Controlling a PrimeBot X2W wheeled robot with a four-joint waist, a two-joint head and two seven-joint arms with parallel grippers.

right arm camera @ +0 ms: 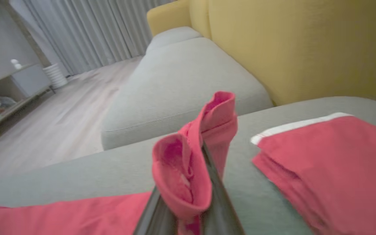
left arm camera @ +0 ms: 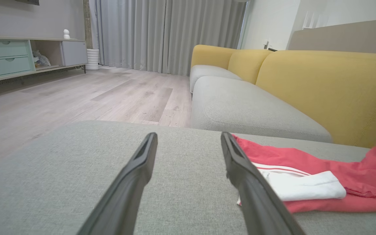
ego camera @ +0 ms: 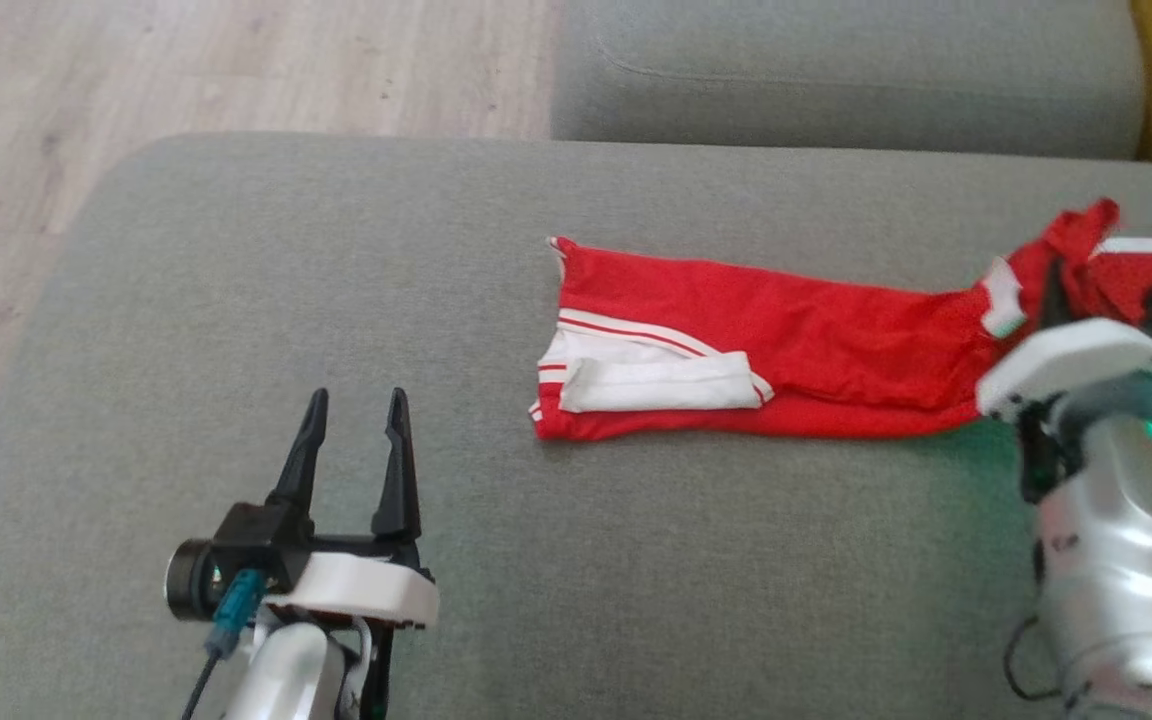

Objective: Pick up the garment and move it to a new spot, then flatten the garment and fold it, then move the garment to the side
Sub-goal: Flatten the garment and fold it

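The garment point(ego camera: 796, 345) is red with white stripes and a white folded cuff, and it lies stretched across the grey cushion point(ego camera: 336, 260). Its right end is bunched and lifted. My right gripper point(right arm camera: 194, 182) is shut on a fold of that red cloth, which wraps over the fingertips; in the head view that gripper point(ego camera: 1061, 290) is largely hidden behind its white wrist housing. My left gripper point(ego camera: 354, 410) stands open over bare cushion, to the left of the garment's cuff end point(left arm camera: 302, 186), with nothing between its fingers point(left arm camera: 142, 163).
A second grey seat cushion point(ego camera: 836, 80) lies behind, with a yellow backrest point(left arm camera: 321, 88) along the right. Wooden floor point(ego camera: 86, 120) lies beyond the cushion's left and far edges. A low cabinet point(left arm camera: 18, 55) and grey curtains point(left arm camera: 162, 32) stand far off.
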